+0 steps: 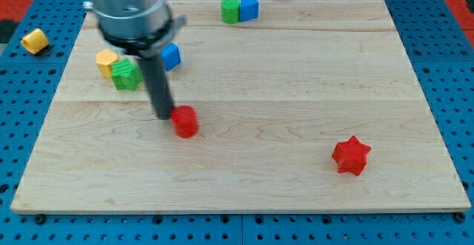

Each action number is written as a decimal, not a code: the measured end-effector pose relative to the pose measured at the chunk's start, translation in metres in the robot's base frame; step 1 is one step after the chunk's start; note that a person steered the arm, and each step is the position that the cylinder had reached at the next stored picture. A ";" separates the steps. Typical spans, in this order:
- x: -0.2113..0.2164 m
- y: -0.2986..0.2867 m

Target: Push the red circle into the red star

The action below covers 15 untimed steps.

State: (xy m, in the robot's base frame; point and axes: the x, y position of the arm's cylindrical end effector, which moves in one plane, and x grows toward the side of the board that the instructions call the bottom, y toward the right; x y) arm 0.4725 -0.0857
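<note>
The red circle (185,121) lies on the wooden board left of the middle. The red star (351,155) lies toward the view's lower right, far from the circle. My tip (164,116) is at the end of the dark rod, right against the circle's left side, touching it or nearly so.
A yellow block (107,61), a green star-like block (127,75) and a blue block (171,55) sit at the upper left of the board (252,193). A green block (231,10) and a blue block (249,7) sit at the top edge. A yellow block (34,41) lies off the board at left.
</note>
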 end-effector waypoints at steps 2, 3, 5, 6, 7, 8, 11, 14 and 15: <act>0.055 0.044; 0.093 0.028; 0.130 0.106; 0.128 0.053; 0.110 0.030; 0.082 0.073; 0.038 0.097; 0.047 0.117; 0.066 0.071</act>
State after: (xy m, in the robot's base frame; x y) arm 0.5381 -0.0143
